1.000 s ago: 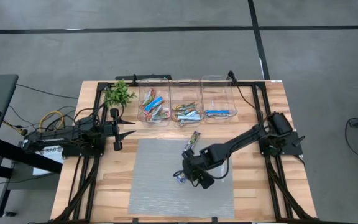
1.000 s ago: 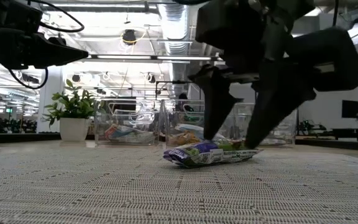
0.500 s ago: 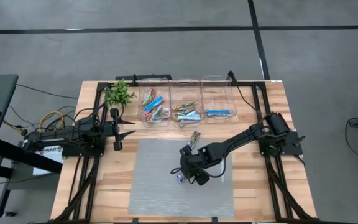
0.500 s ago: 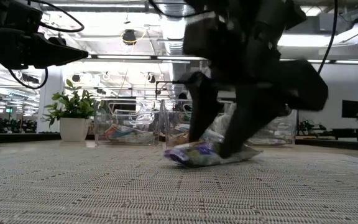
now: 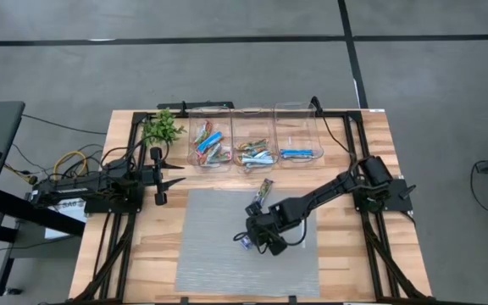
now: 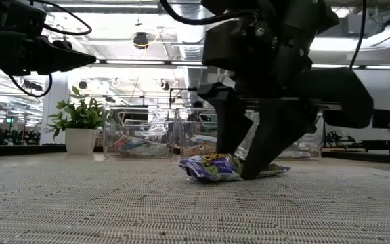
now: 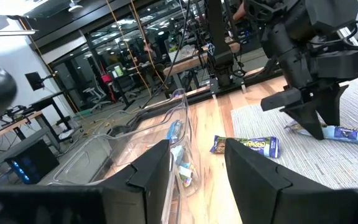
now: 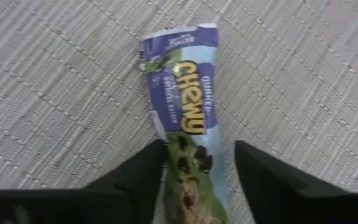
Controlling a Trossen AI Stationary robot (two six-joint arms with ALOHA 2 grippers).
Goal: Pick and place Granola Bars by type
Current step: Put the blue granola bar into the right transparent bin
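A granola bar (image 8: 182,112) in a blue-and-white wrapper with a green end lies flat on the grey woven mat (image 5: 219,263). It also shows in the high view (image 5: 246,242) and the low view (image 6: 212,167). My right gripper (image 8: 199,146) points down at the mat, its open fingers standing either side of the bar's green end. A second bar (image 5: 265,188) lies at the mat's far edge. My left gripper (image 5: 174,174) hovers open near the table's left side, well away from both bars. My right gripper comes down from above with its fingers along the bar's long sides. One finger (image 8: 157,158) lies against the long edge of the bar's green end (image 8: 188,162). The other finger (image 8: 247,165) stands a narrow strip of mat away. The bar lies flat on the mat.
Three clear bins (image 5: 208,144) (image 5: 254,146) (image 5: 299,140) stand in a row at the table's far side, each with bars inside. A small green plant (image 5: 163,127) stands to their left. Bare mat stretches toward the near and left edges.
My right gripper has shifted slightly toward the table's left and come down over the bar. In the low view its fingers have drawn closer together around the bar. The bar's left end has bunched up a little.
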